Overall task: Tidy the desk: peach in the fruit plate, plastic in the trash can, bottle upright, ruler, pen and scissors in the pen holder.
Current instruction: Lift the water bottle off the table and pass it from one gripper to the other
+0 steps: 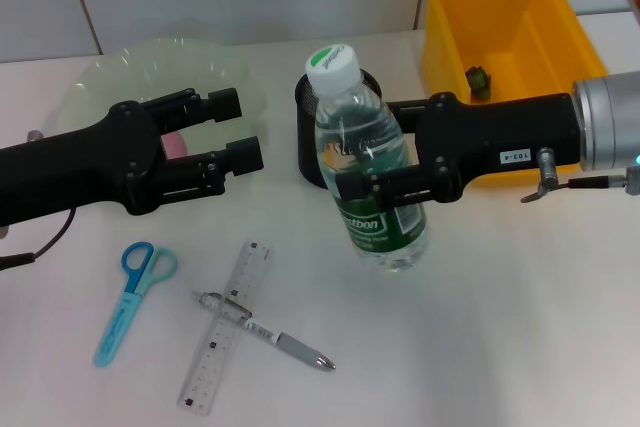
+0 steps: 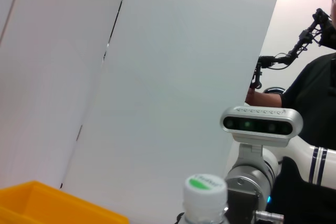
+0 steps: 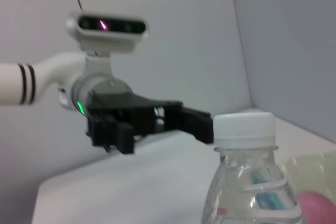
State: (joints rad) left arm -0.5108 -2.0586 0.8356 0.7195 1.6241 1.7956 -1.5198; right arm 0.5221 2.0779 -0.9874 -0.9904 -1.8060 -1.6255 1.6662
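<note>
head view: right gripper (image 1: 385,187) clamped the bottle (image 1: 368,179) mid-body near the pen holder (image 1: 305,137); left gripper (image 1: 232,132) gaped empty. left wrist: only its cap showed. right wrist: smooth plastic, probably slippery, so grip the waist.

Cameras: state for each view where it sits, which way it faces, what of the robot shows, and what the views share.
Head view: on the head, looking down at the table; both arms show, right gripper clamping the bottle, left gripper open over the fruit plate.
Left wrist view: faces the wall and the right arm's wrist camera.
Right wrist view: faces the left gripper.
Shared: the bottle, in all three.
</note>
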